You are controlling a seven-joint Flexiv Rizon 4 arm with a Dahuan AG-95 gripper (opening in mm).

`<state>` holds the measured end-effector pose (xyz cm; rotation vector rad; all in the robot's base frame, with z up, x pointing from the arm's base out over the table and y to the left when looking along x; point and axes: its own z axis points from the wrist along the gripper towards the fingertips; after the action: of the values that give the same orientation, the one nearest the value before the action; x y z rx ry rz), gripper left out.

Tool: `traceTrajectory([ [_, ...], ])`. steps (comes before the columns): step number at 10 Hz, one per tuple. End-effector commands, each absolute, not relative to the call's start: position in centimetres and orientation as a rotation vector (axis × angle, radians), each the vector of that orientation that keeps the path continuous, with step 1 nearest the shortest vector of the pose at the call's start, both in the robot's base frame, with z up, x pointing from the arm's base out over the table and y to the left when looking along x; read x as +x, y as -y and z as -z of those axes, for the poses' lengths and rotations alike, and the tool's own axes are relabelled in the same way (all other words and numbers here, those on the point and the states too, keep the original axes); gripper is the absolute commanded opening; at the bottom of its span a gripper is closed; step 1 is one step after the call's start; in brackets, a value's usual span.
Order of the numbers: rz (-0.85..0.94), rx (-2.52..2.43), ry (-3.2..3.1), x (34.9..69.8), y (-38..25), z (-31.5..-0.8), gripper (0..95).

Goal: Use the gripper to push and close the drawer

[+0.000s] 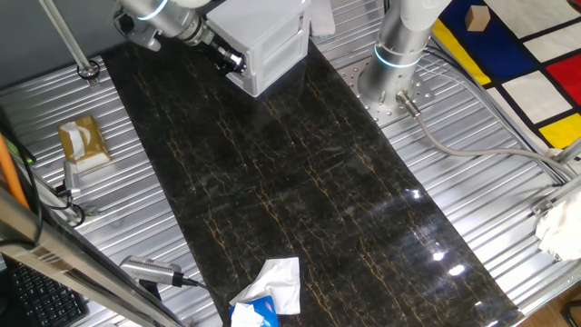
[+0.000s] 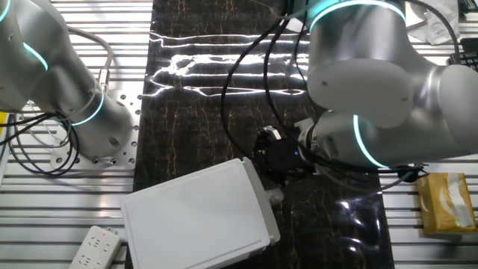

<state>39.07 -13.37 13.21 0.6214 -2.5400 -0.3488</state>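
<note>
The small white cabinet (image 1: 270, 45) stands at the far end of the dark marble mat; the other fixed view shows its flat top (image 2: 193, 215). The drawer's front (image 2: 263, 203) faces my gripper and sits nearly flush with the cabinet body, with a small knob sticking out. The drawer's front is mostly hidden behind my gripper in one fixed view. My black gripper (image 1: 229, 60) (image 2: 270, 173), on the silver arm with the cyan ring, is right against that front. I see no gap between its fingers and nothing held between them.
The upright silver arm base (image 1: 399, 44) (image 2: 82, 104) stands beside the cabinet. A crumpled white-and-blue wrapper (image 1: 268, 292) lies at the mat's near end. A tissue box (image 1: 83, 142) (image 2: 447, 202) and a power strip (image 2: 93, 246) are off the mat. Cables (image 1: 472, 150) run on the right.
</note>
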Motion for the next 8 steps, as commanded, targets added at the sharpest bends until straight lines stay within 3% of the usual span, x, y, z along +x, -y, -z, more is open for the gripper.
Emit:
traceTrajectory([
  [1,0.362,0.618,2.491,39.2,13.4,-13.2,0.0],
  [8,0.360,0.628,2.467,37.7,13.3,-12.3,0.0],
])
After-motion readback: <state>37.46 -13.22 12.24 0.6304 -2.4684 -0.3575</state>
